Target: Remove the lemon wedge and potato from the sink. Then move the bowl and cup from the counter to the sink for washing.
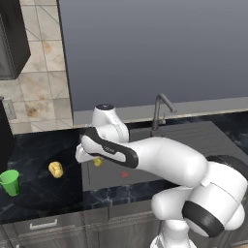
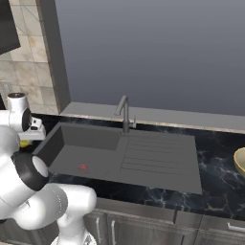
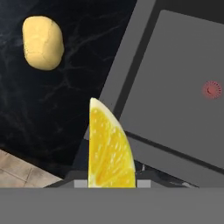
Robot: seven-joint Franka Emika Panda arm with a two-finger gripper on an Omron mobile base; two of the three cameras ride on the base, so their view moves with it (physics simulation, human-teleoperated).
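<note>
Cup: the green cup (image 1: 10,182) stands upright on the dark marble worktop (image 1: 43,189), near its front edge at the far left of the left base view, well apart from the sink.
Potato: the yellow-tan potato (image 1: 56,169) lies on the worktop between the cup and the sink's left wall; the hand view shows it (image 3: 43,42) resting alone on the black stone.
Pincer: the pincer (image 1: 92,159) hangs over the left rim of the sink, partly closed, with the lemon wedge clamped between its jaws.
Lemon wedge: the lemon wedge (image 3: 108,148) stands point-up in the pincer's hold in the hand view, cut face toward the camera, lifted over the line where worktop meets basin; in the left base view it (image 1: 98,162) shows as a small yellow spot under the hand.
Sink: the dark grey sink (image 2: 91,158) lies recessed in the worktop, its red drain (image 2: 83,167) on the basin floor, the ribbed drainboard (image 2: 158,160) to the right.
Bowl: the tan-yellow bowl (image 2: 240,161) sits on the worktop right of the drainboard, cut off by the right edge of the right base view.
Faucet: the dark curved faucet (image 2: 124,113) rises behind the sink, at the far edge.
</note>
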